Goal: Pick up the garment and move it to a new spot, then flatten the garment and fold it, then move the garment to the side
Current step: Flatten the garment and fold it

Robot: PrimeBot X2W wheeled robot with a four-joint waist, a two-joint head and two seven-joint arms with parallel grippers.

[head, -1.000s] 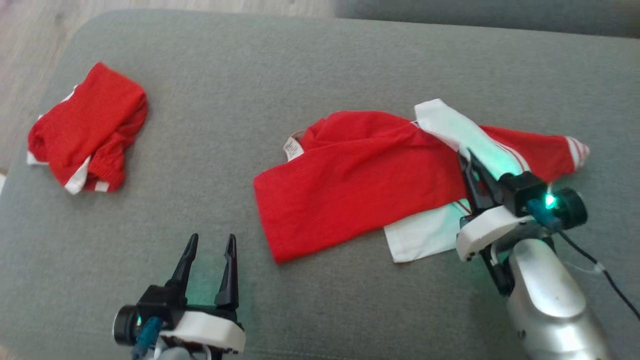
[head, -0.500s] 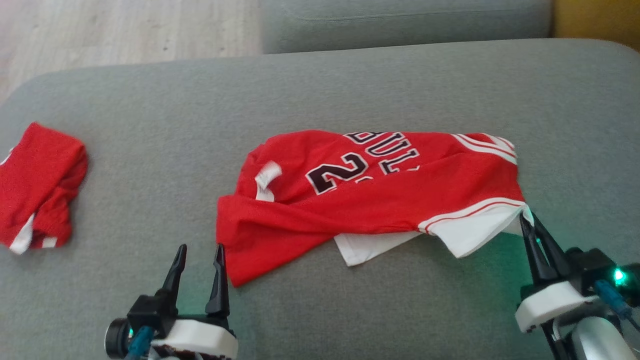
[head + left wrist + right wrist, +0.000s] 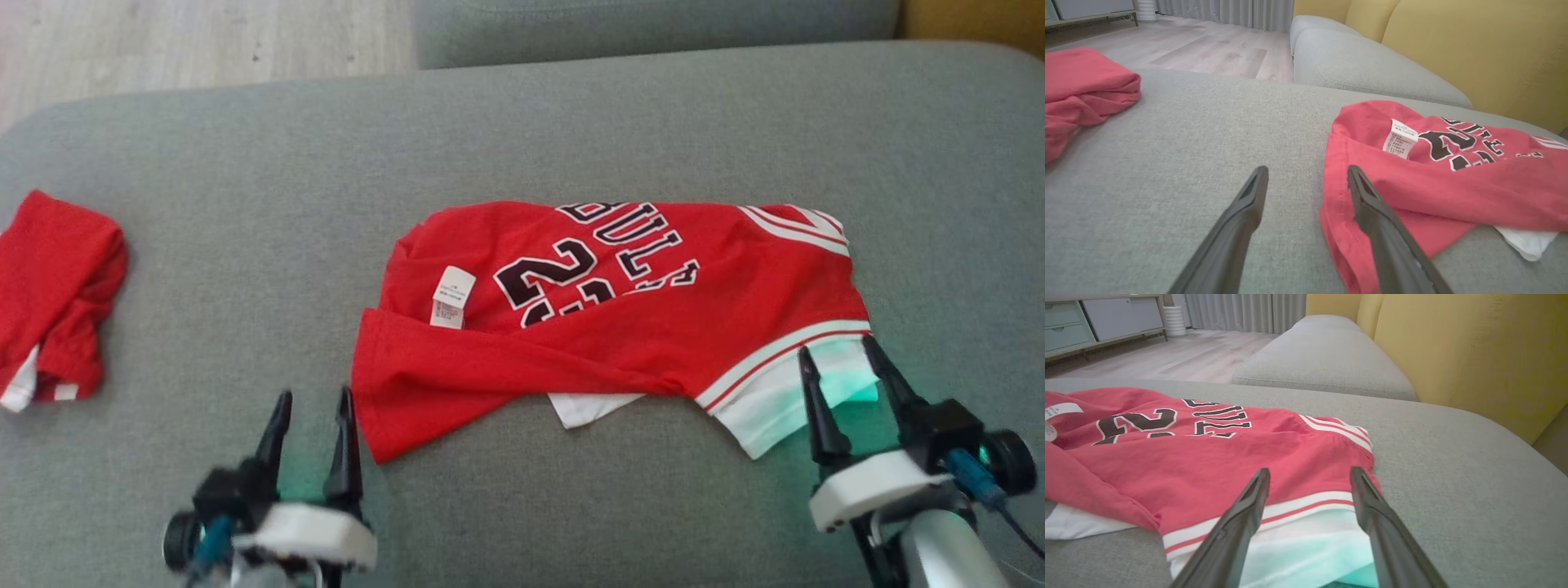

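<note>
The right end effector (image 3: 837, 347) stands wide open and empty, its fingers over the white hem of the rumpled red basketball jersey with black lettering (image 3: 612, 327), which lies mid-way across the grey fabric sofa cushion (image 3: 571, 122). The left end effector (image 3: 315, 394), equally open and empty, sits just beside the jersey's red corner. Pinching several bunched layers together would likely lock the creases in.

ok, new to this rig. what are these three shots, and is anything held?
A two-armed wheeled robot working at a grey sofa cushion. The top-down picture comes from its head camera; the other two come from cameras on each wrist, looking along that arm's gripper. A red jersey with white trim lies crumpled mid-cushion; a second red garment sits bunched at the left. The left gripper is open beside the jersey's corner. The right gripper is open over its white hem. Nothing is held.
</note>
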